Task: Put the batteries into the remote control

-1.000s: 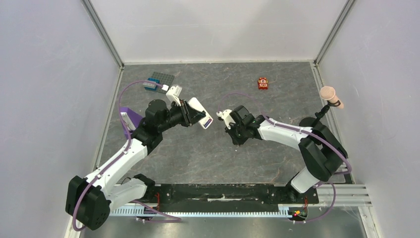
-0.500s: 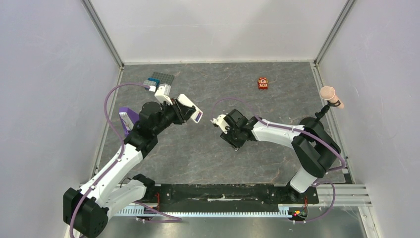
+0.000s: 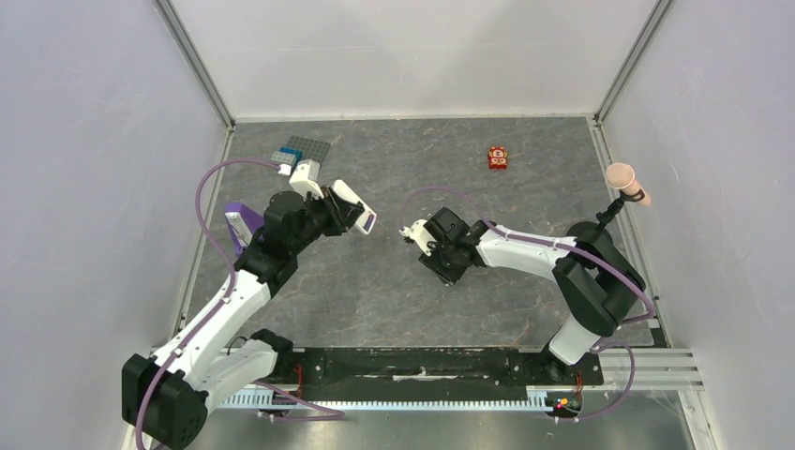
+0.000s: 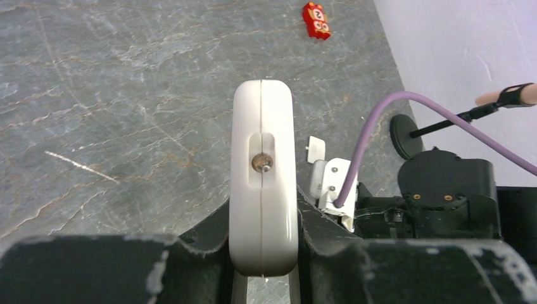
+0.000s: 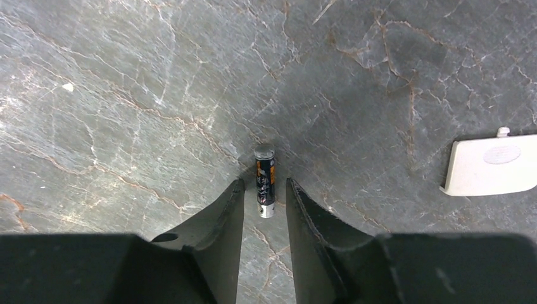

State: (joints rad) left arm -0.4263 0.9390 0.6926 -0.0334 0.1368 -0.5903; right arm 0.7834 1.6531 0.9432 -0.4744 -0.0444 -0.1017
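Grey marbled table (image 5: 126, 95) is carrying the dark battery (image 5: 264, 166), which is lying flat between the fingers of the right gripper (image 5: 265, 185). Those fingers are standing narrowly apart, with a sliver of table showing on either side. A white cover plate (image 5: 486, 166) is lying loose near it. The left gripper (image 4: 263, 221) is clamping the white remote control (image 4: 263, 126) edge-up above the table, left of the battery. A red toy block (image 3: 498, 157) is sitting well apart at the far side, and a purple stand (image 3: 239, 225) is standing by the left wall.
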